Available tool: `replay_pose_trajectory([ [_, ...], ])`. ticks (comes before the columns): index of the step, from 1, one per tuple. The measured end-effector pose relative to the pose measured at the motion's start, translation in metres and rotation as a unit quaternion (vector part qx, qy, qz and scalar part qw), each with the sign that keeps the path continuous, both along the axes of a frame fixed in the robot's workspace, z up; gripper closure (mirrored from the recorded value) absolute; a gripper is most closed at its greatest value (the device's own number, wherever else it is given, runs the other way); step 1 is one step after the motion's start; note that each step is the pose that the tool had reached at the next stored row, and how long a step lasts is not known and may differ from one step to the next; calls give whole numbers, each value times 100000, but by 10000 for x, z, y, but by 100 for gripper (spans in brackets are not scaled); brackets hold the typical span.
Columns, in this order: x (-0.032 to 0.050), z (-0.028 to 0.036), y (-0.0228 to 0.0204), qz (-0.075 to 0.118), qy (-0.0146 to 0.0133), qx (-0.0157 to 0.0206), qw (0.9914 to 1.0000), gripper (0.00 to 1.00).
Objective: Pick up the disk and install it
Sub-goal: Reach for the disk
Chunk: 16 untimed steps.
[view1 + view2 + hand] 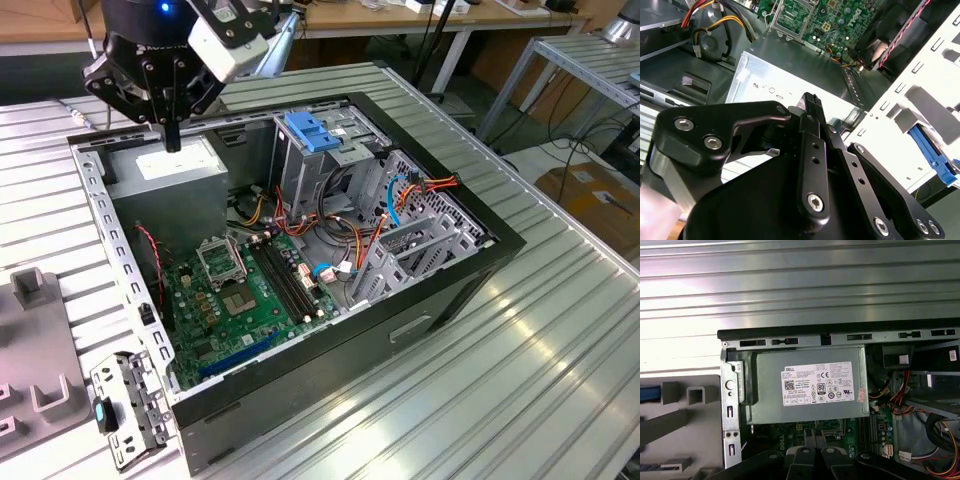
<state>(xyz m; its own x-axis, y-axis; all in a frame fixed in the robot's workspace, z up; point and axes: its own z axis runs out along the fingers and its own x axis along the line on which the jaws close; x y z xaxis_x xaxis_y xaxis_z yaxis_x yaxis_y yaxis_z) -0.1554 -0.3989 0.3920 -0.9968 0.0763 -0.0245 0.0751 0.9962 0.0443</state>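
Gripper [172, 140] hangs over the power supply [170, 175] in the PC case [420, 300] corner, fingers pinched together, empty. Disk [649, 393] is probably that blue-edged bit in the grey fixture [670, 422] beyond the case's side wall, well apart.

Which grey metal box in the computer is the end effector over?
The power-supply box with the white sticker, below the end effector; the drive cage, topped by a blue bracket, stands aside.
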Motion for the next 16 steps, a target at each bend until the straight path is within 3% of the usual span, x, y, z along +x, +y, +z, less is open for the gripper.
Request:
replay_pose_trajectory([
  [16,-321,-17,0,1,1,0,100000,89],
])
